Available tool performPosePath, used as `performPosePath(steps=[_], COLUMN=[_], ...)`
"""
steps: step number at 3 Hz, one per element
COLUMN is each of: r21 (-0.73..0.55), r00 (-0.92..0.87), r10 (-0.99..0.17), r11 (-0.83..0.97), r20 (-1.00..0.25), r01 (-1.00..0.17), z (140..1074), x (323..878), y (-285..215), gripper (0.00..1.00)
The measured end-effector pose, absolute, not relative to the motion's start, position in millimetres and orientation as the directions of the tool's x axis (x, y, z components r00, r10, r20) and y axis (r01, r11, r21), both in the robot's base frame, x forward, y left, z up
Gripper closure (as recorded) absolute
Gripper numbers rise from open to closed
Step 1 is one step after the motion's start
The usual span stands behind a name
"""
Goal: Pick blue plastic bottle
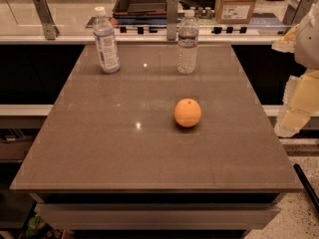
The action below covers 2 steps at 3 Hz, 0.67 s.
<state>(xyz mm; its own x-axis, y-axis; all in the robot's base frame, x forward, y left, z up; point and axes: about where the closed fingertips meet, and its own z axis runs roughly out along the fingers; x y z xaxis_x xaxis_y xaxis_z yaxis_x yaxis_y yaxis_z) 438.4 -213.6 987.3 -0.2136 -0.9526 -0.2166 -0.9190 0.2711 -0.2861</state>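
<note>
Item one: blue plastic bottle (106, 41), bluish clear plastic, white cap, tall pale label with a small square mark; stands upright near the far left corner of the brown table (99, 148). Item two: clear ribbed bottle (188, 43), white cap, narrow red-white label; upright near the far edge, right of centre, well apart from the blue one. Item three: orange (188, 112), resting right of the table's middle, nearer than the ribbed bottle and roughly in line with it. Item four: gripper (298, 103), pale yellowish-white, at the right edge of the view, beyond the table's right side, well apart from all three objects and holding none; it is open. Background, on the counter behind: cardboard box (237, 3), dark tray (144, 1), three upright metal posts (172, 16).
</note>
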Motion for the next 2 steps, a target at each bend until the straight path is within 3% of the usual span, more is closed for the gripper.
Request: performPosePath(steps=[2], r21=[-0.295], r00=[-0.205], r10=[-0.950], r11=[0.271], r20=[-0.235], r01=[-0.916], z=[989.5], x=[441.2], y=[-208.4], gripper=[0.00])
